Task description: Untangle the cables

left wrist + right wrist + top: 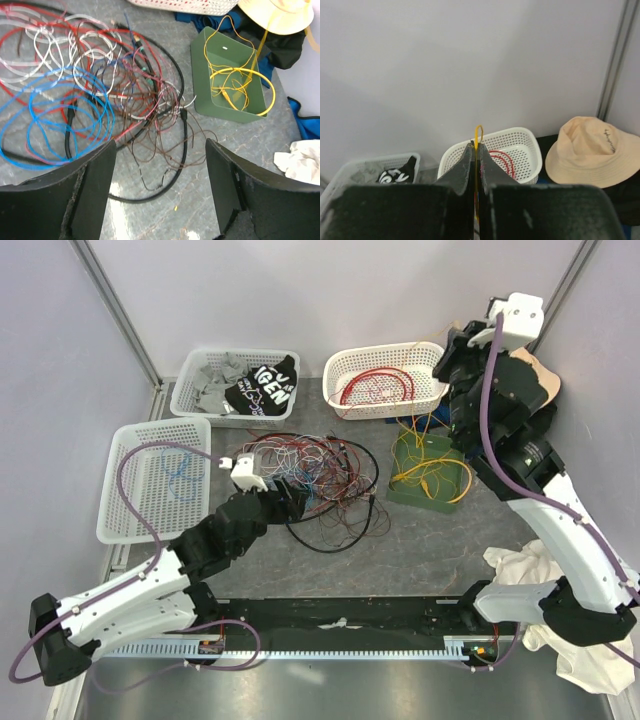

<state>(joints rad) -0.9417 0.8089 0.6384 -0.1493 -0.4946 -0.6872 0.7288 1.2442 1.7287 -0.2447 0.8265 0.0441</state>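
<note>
The left claw [160,146] stands wide open well above the desk [190,215]. Its two dark fingers [92,190] are spread, with nothing gripped between them, only grey surface and the outermost brown and black loops. In the left wrist view the heap of cables [100,85] lies from about 9 to 12 o'clock of that gap. The blue loops [65,115] are nearest the left finger, with red and white ones beyond. Thin brown strands and a thick black cable [184,145] curve through 12 o'clock. In the top view the claw's tip sits at the heap's 8 o'clock edge; it touches no strand.

The right claw [476,146] is raised at the far right of the desk and closed on a yellow cable [478,132], whose loop pokes out above the pressed fingertips. In the top view that cable hangs toward 6 o'clock from the claw into the green tray [201,80], where the rest of it lies in loose coils. The tray sits at 3 o'clock of the heap, near but apart.

At 12 o'clock of the tray a white basket [340,370] holds a red cable coil [375,385]. At 9 o'clock of the heap a second white basket [130,502] holds a blue cable [178,472].
</note>
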